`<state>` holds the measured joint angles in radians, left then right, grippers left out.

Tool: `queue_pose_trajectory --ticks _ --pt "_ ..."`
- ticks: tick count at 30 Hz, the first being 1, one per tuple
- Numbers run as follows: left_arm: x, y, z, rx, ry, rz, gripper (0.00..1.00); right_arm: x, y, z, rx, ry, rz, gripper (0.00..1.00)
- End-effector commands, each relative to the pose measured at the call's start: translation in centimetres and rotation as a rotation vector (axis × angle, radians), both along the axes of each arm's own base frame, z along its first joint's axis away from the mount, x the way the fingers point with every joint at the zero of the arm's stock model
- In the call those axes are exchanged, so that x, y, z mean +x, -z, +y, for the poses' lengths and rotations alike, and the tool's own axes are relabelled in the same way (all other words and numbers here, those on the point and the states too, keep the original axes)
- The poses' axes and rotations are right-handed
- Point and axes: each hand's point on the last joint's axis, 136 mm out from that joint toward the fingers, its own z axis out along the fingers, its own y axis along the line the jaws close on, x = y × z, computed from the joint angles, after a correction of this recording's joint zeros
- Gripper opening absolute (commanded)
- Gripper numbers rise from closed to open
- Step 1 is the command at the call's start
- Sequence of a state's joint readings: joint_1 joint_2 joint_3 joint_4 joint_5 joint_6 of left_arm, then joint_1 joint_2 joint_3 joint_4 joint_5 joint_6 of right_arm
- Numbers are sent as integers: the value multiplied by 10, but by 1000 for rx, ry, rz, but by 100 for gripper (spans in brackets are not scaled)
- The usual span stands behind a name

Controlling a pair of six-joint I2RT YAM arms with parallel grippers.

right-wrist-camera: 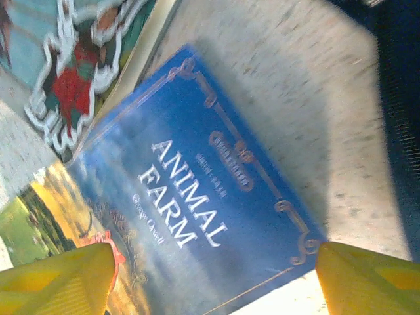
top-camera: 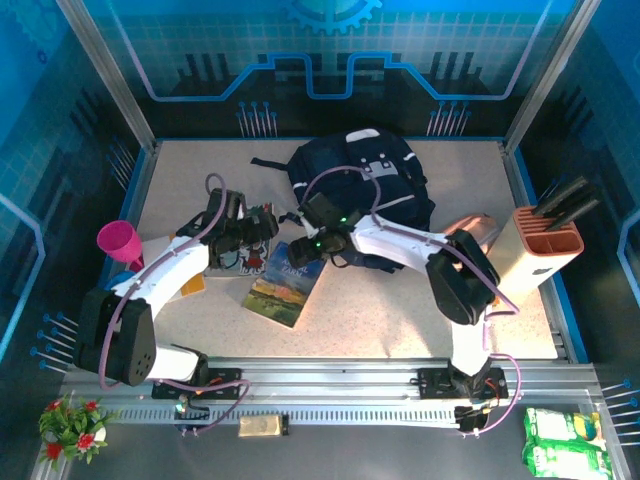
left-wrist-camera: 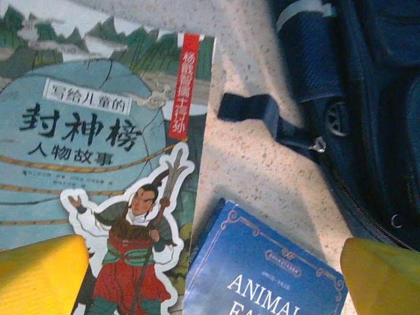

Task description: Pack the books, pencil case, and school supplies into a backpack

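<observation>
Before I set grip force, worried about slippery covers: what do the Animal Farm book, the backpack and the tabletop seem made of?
Animal Farm book: printed paper cover, smooth, probably coated; faint sheen, though blur leaves it open.
Backpack: dark navy woven fabric, matte, with a stitched webbing strap.
Tabletop: hard, pale speckled surface, perhaps laminate or stone-look.

A robot lab test cell: a slotted aluminium rail [top-camera: 340, 375] along the near edge, aluminium frame posts [top-camera: 105, 70], and blue gear-and-circuit printed panels [top-camera: 330, 50] enclosing 1 speckled table [top-camera: 380, 310].
</observation>
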<state>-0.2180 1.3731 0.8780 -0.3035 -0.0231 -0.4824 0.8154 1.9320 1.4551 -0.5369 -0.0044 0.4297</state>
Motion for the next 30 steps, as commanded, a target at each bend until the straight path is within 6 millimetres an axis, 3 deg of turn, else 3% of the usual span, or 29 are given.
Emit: queue_pose_trajectory --ticks 1,10,14,17,24,28,30 --pt "-3 -7 16 4 -56 -7 99 -25 14 7 -120 -136 34 82" --pt "3 -5 41 -35 -151 15 99 -49 41 20 -339 -366 -58 88" --pt "3 -1 47 -58 -181 33 99 -54 50 13 -396 -396 -60 88" --pt "4 1 50 -77 -190 42 99 -60 57 0 -431 -425 -59 88" --pt "2 -1 39 -120 -138 64 99 -60 68 -54 -610 -461 -113 90" --pt "-3 -1 32 -143 -103 91 99 -46 56 -73 -621 -368 -142 90" --pt "-8 0 26 -166 -80 109 99 -42 45 -72 -554 -312 -137 90"
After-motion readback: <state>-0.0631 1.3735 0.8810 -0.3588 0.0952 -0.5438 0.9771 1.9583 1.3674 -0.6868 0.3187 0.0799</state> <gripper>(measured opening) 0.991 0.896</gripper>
